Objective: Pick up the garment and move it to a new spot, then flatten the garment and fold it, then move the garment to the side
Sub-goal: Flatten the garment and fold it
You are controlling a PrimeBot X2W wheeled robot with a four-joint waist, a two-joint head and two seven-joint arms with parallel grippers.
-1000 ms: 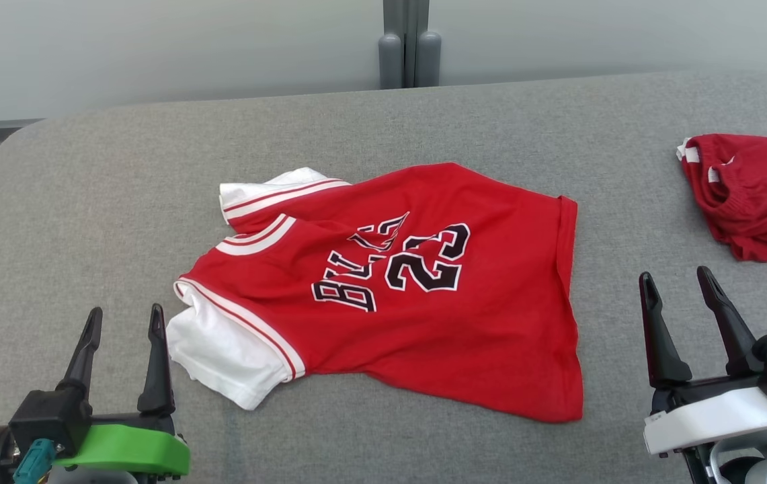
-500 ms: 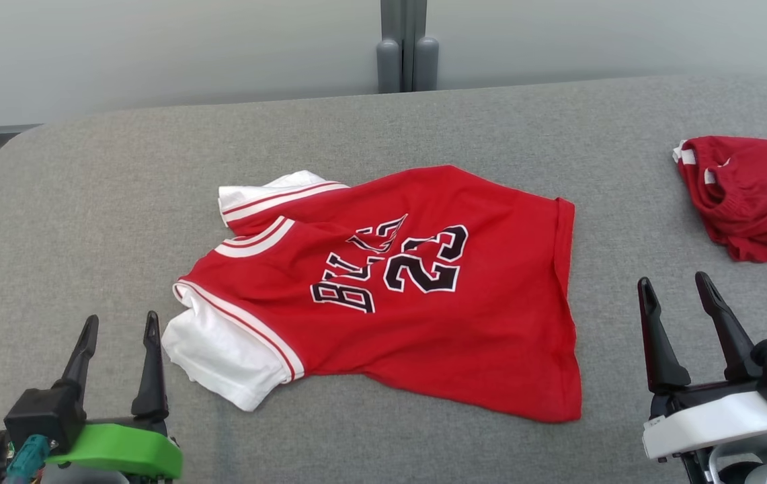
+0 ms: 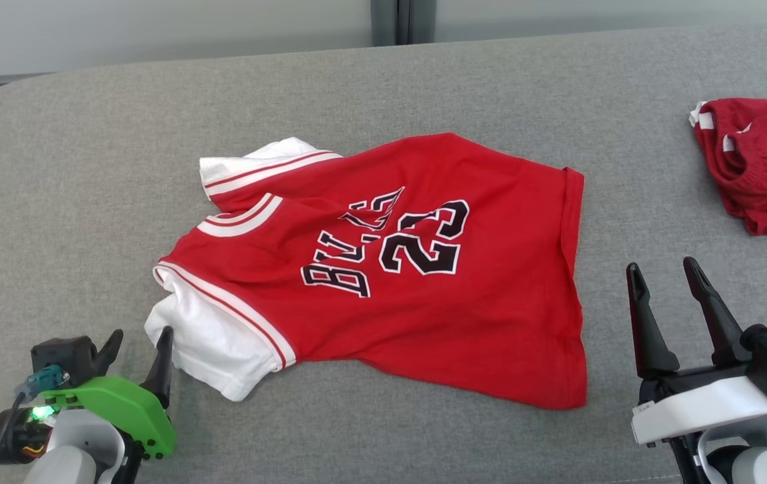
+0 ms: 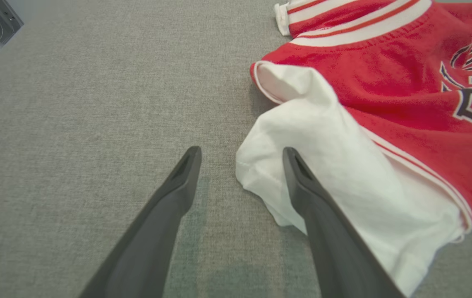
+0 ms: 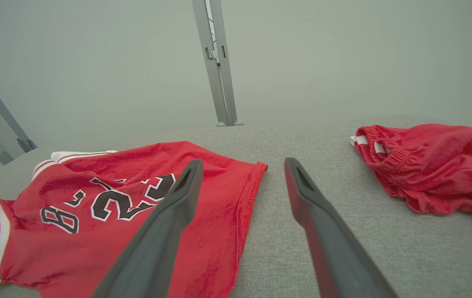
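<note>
left pincer (image 3: 142, 333) released at jersey (image 3: 423, 302) sleeve edge, right pincer (image 3: 660, 264) released over grey surface (image 3: 87, 168)

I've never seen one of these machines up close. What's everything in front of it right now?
table: one, grey fabric, under everything.
jersey: one, red with white sleeves and black 23, crumpled mid-table.
shorts: one, red, bunched at the table's far right.
post: one, grey, behind the table.
left jaws: one pair, dark fingers on a green mount, lower left, open by the white sleeve.
right jaws: one pair, dark fingers on a white mount, lower right, open, apart from the jersey.
</note>
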